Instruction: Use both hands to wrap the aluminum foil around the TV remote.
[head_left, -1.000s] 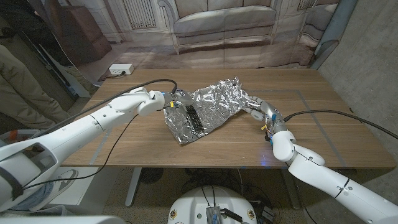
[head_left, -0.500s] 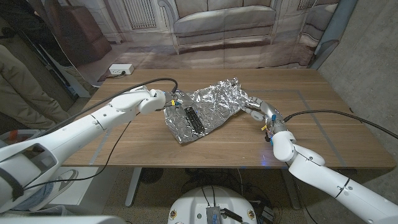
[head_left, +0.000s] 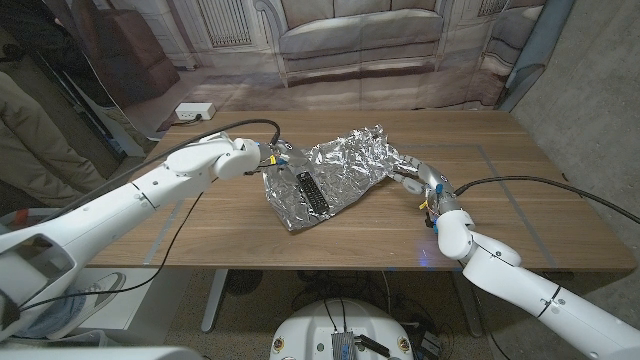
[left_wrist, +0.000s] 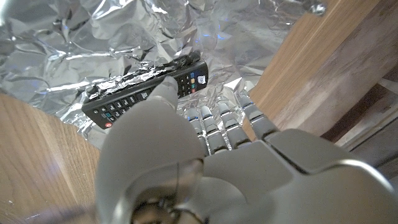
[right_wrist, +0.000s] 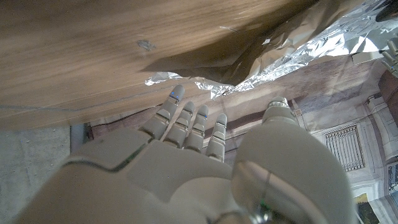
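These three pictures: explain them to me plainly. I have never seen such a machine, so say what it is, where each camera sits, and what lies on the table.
This is a two-armed robot at a wooden table. The wide picture comes from a camera on its head; the other two come from cameras on its wrists, looking along each robot hand. A crumpled sheet of aluminum foil lies on the table with a black TV remote on it. The left robot hand is at the foil's left edge, by the remote. The right robot hand is at the foil's right edge. Neither grips the foil.

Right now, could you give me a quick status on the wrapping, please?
Left robot hand at foil edge beside remote. Right robot hand at opposite edge. Remote uncovered on foil. Nothing in the way.
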